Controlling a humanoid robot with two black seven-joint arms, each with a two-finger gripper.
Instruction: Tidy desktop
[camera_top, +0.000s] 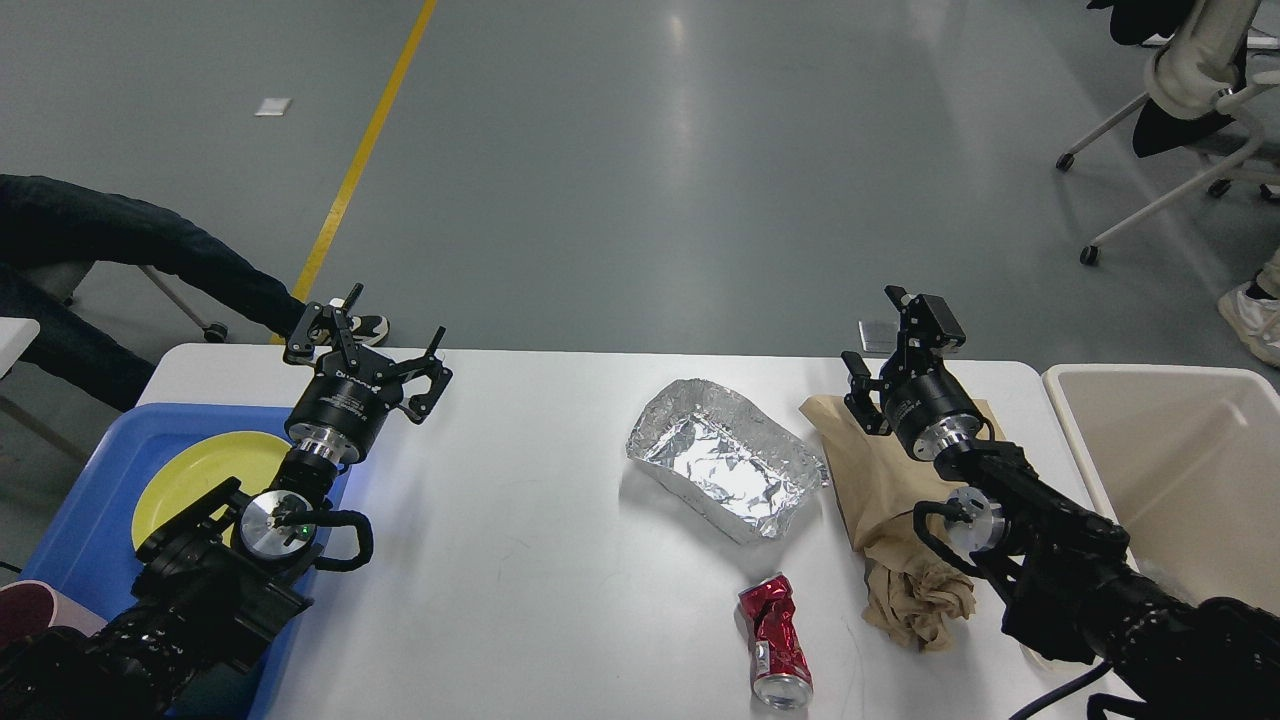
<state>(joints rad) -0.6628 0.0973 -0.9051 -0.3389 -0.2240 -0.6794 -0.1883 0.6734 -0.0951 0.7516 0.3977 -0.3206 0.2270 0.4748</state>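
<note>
i count one desktop (520, 560), white with rounded corners, filling the lower middle of the head view between a blue tray (75, 535) on my left and a beige bin (1180, 470) on my right.

loose items on the desktop, three in all: one foil tray (725, 470), crumpled and open side up, right of centre; one crushed red can (775, 640) lying on its side near the front edge; one brown paper bag (890, 520), flattened and bunched at its near end, just right of the foil tray and touching its right rim.

in the blue tray i see one yellow plate (195, 480), and one pink-rimmed cup (30, 605) at the near left corner, partly cut off by my arm.

arms, two. my left gripper (365, 345) hangs over the far left part of the desktop, beside the blue tray's right edge; its fingers (310, 330) are spread wide and hold nothing. my right gripper (895, 335) hangs above the far end of the paper bag; its fingers are apart and nothing sits between them. whether it touches the bag i cannot tell.

beyond the desktop: one yellow floor line (365, 150), one office chair (1190, 90) at the far right, and a seated person's leg (120, 245) at the far left.
</note>
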